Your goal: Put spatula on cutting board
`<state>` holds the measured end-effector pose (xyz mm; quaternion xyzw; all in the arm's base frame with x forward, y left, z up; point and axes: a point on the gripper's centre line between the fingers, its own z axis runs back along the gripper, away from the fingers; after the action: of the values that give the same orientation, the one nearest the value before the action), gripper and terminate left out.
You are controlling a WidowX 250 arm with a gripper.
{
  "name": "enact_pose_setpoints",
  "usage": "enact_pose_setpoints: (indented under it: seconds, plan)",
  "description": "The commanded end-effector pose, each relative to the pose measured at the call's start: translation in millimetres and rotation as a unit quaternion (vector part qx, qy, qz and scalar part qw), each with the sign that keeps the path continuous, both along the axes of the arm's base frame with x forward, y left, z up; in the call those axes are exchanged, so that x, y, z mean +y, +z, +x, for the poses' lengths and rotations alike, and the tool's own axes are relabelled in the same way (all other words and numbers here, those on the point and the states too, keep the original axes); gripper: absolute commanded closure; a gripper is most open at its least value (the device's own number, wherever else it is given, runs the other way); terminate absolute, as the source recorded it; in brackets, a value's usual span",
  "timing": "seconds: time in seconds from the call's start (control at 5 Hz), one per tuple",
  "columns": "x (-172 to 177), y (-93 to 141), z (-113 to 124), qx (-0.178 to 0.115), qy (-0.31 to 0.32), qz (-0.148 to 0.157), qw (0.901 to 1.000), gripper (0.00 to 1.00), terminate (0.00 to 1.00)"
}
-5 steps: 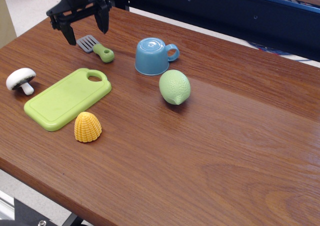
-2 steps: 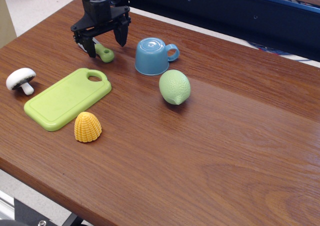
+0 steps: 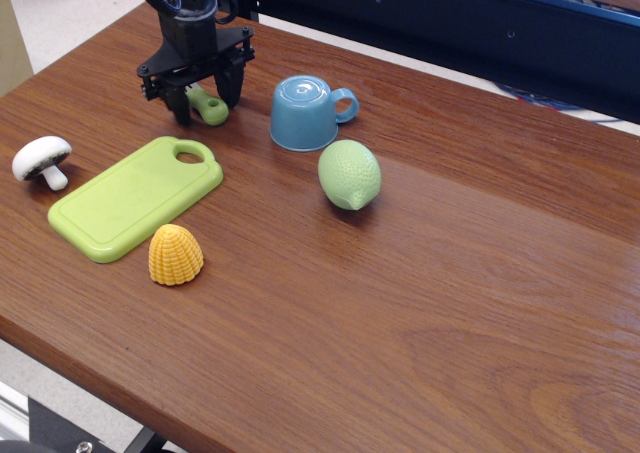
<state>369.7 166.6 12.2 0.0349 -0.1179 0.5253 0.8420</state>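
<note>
Grasp step in hand: gripper (image 3: 204, 100) low over spatula (image 3: 209, 108), fingers wide, straddling green handle, not yet closed. Next: close, lift, carry to board (image 3: 130, 200).

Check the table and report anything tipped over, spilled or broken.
Only the blue cup stands out: it sits upside down, base up, beside the lime. Nothing looks spilled or broken. The spatula lies flat under the claw.

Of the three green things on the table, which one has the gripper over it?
The small green-handled spatula; the gripper straddles it, fingers apart.
</note>
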Motion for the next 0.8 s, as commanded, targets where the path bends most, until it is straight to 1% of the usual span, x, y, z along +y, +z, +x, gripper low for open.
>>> enact_pose_setpoints:
  seconds: [0.0, 0.2, 0.4, 0.6]
  plan:
    - [8.3, 12.0, -1.1, -0.025, 0.009, 0.005, 0.9996, 1.00, 0.00]
    - [3.0, 32.7, -0.3, -0.042, 0.006, -0.003, 0.9991, 1.00, 0.00]
    - [-7.4, 61.1, -5.3, -0.040, -0.011, -0.039, 0.9984, 1.00, 0.00]
    - [-16.5, 70.1, -20.6, -0.030, -0.047, -0.053, 0.9970, 1.00, 0.00]
